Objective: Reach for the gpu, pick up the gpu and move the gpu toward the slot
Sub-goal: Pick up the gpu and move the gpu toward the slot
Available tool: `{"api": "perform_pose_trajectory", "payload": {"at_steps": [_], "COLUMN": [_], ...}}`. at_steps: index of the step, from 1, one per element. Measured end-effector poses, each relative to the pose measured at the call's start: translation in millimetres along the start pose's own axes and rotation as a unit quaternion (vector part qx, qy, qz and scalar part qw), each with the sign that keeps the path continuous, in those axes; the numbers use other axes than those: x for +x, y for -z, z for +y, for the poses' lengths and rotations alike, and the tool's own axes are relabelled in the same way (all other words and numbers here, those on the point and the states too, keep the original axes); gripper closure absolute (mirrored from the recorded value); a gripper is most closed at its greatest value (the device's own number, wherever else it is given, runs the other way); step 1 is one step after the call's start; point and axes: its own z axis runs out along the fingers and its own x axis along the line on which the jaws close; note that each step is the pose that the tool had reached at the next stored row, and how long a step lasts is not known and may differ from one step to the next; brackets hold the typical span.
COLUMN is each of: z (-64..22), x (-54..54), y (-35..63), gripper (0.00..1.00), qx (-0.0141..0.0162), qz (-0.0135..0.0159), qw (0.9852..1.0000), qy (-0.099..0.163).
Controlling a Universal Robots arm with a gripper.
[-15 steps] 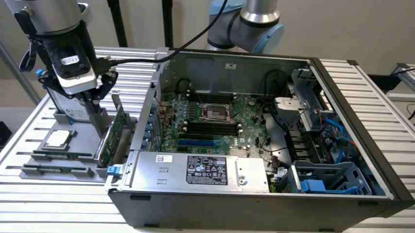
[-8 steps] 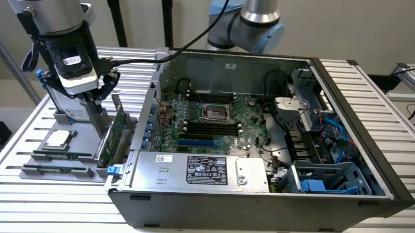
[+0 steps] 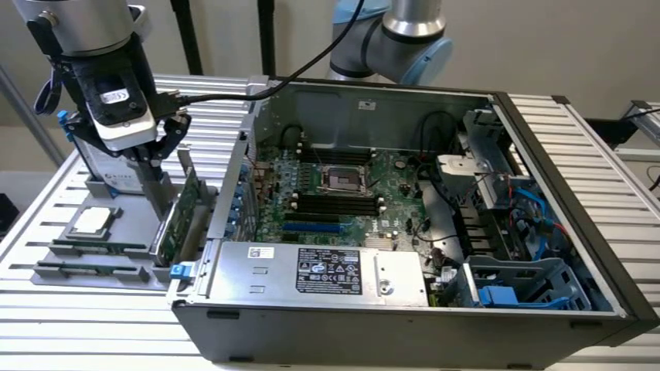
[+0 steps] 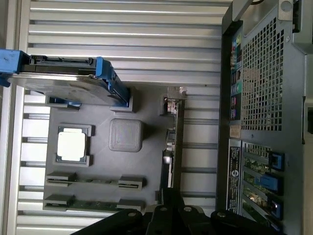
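- Gpu (image 3: 188, 216) (image 4: 169, 147): a thin, flat green circuit card that is standing on its long edge. It is showing its green face in the exterior view. In the wrist view it is showing a slim edge with a silver metal bracket at one end.
- Location: the card is sitting in a grey tray (image 3: 42, 272) (image 4: 98, 161), just beside the outer wall of the open computer case (image 3: 413, 325) (image 4: 264, 73). It is running parallel to that wall and is not inside the case.
- Gripper (image 3: 154, 161) (image 4: 171, 196): it is hanging directly over the card's upper edge, outside the case. How wide the claw is standing cannot be told, and neither can any contact with the card.
- Hard drive (image 3: 103, 176) (image 4: 63, 85) (silver, blue-framed): it is standing in the same tray, farther from the case than the card.
- Processor chip (image 3: 91, 222) (image 4: 72, 145): it is lying flat in the tray, also farther from the case.
- Memory sticks (image 3: 98, 247) (image 4: 93, 180): they are lying in narrow tray slots, well apart from the case.
- Slatted metal table (image 3: 83, 309) (image 4: 122, 29): it is carrying both the case and the tray.
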Motion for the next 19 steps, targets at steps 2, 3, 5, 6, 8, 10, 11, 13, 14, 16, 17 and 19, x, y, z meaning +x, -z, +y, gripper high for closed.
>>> {"api": "perform_pose_trajectory", "payload": {"at_steps": [2,3,5,6,8,10,11,13,14,16,17,19], "z": [0.0,0.0,0.0,0.0,0.0,0.0,0.0,-0.1,-0.2,-0.3,-0.4,-0.5], "x": [0.0,0.0,0.0,0.0,0.0,0.0,-0.1,-0.1,0.0,0.4,0.6,0.7], "y": [0.0,0.0,0.0,0.0,0.0,0.0,-0.2,-2.4,-4.3,-8.1,-9.8,-13.4], "gripper": [0.89,0.89,0.82,0.82,0.76,0.64,0.64,0.58,0.58,0.58,0.58,0.58], "qx": [0.0,0.0,0.0,0.0,0.0,0.0,0.0003,0.0006,0.0006,0.0005,0.0005,0.0005], "qz": [0.0,0.0,0.0,0.0,0.0,0.0,0.0,0.0001,0.0,-0.0003,-0.0004,-0.0005], "qw": [1.0,1.0,1.0,1.0,1.0,1.0,1.0,1.0,1.0,1.0,0.9999,0.9999], "qy": [0.0,0.0,0.0,0.0,0.0,0.0,0.0,0.0,-0.001,-0.008,-0.01,-0.015]}}
